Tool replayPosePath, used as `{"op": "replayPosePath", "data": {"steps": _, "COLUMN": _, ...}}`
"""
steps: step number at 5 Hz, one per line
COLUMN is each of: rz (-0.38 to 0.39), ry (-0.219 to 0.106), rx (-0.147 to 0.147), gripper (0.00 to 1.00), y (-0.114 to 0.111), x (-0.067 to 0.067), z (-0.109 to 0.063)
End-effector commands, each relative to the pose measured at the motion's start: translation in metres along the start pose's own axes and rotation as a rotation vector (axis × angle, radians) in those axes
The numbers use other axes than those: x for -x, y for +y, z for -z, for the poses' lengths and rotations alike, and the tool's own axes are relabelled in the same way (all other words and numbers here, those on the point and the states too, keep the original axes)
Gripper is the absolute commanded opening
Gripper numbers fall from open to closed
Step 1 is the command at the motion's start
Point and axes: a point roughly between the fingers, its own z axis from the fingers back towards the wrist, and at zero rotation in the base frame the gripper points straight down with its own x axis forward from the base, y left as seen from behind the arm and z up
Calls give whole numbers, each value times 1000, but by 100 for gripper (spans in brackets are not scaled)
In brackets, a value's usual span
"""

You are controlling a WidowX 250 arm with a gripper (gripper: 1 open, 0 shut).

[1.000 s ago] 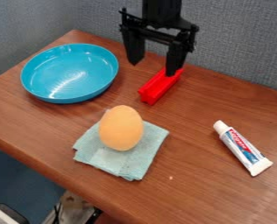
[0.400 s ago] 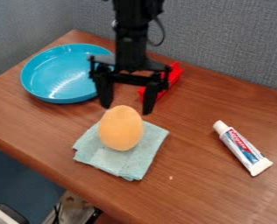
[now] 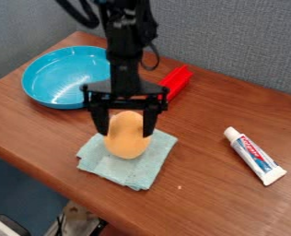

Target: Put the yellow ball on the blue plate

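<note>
My end effector (image 3: 127, 120) is black all over. I see a ball (image 3: 127, 135) in soft orange-yellow, one even tone, paler where light catches it. The cloth (image 3: 132, 168) is pale teal, a greyish, washed-out shade. To me the plate (image 3: 64, 77) reads as bright turquoise-blue, plain, with a whitish glare on it. My surface (image 3: 197, 198) is warm reddish-brown with a fine wood grain. I make out a toothpaste tube (image 3: 255, 157) in white, with blue and red printing along it. There is also a plain, vivid red object (image 3: 177, 80), and the wall panels (image 3: 240, 41) are speckled blue-grey.
</note>
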Motion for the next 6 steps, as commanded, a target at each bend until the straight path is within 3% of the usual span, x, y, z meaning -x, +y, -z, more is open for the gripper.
{"op": "replayPosePath", "data": {"steps": 1, "rz": -45, "ry": -64, "rx": 23, "gripper": 100, "y": 0, "x": -4, "z": 3}}
{"op": "replayPosePath", "data": {"steps": 6, "rz": -71, "ry": -110, "rx": -25, "gripper": 100, "y": -9, "x": -1, "z": 24}}
